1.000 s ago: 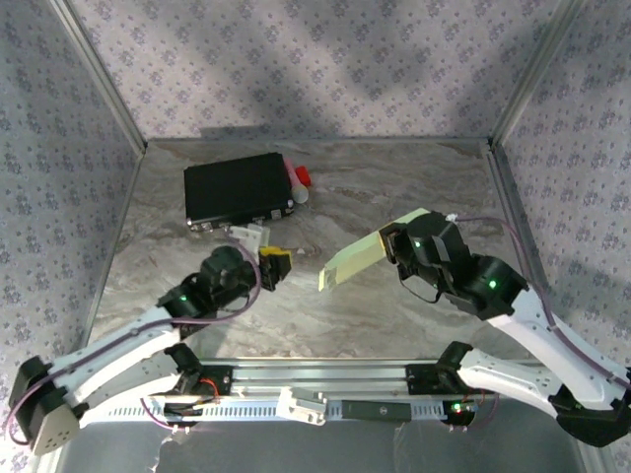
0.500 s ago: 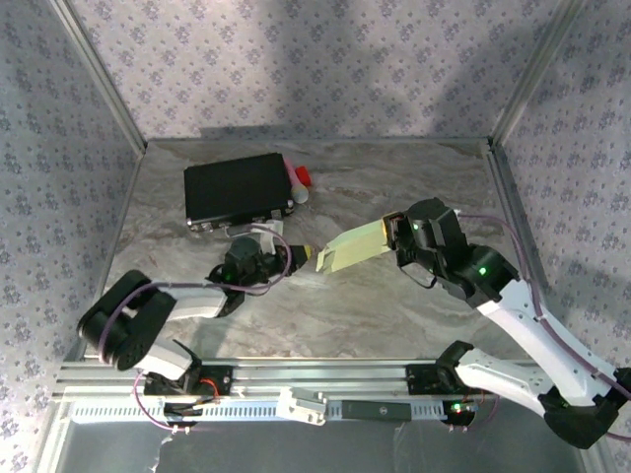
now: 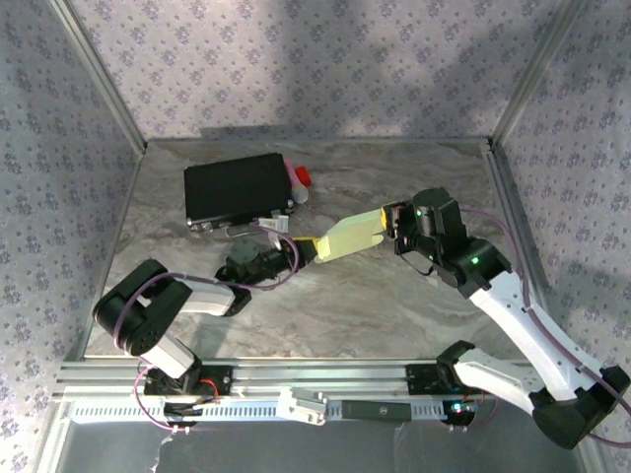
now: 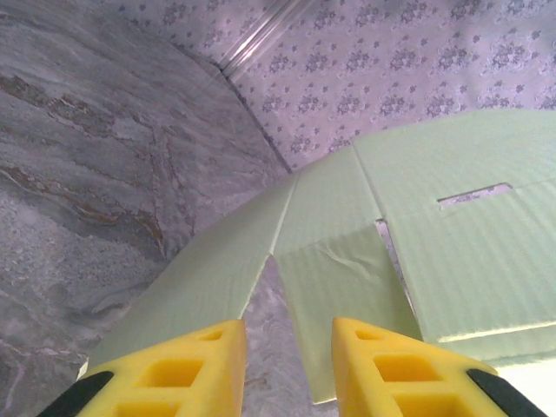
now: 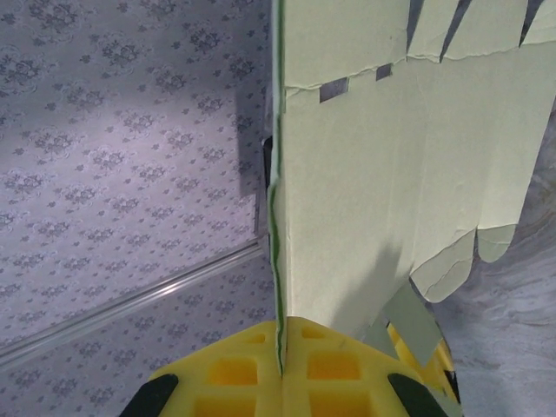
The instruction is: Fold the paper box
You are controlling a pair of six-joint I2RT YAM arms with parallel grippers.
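The paper box [image 3: 350, 236] is a flat pale-green die-cut sheet held up off the table, slanting down to the left. My right gripper [image 3: 391, 225] is shut on its right end. In the right wrist view the sheet [image 5: 391, 174] stands edge-on, pinched between the yellow fingers [image 5: 234, 373] of that gripper [image 5: 280, 352]. My left gripper [image 3: 299, 252] sits at the sheet's low left end. In the left wrist view it [image 4: 288, 369] is open, and a small flap [image 4: 339, 287] of the sheet [image 4: 460, 243] reaches between the fingers, close to the right fingertip [image 4: 400, 373].
A flat black case [image 3: 237, 187] lies at the back left, with a red and white object [image 3: 299, 179] against its right side. The patterned walls and metal frame rails [image 3: 104, 74] close in the marble table [image 3: 394, 305].
My left arm has folded and carried its gripper right and slightly back to the sheet's left end. The right gripper has shifted the sheet slightly back.
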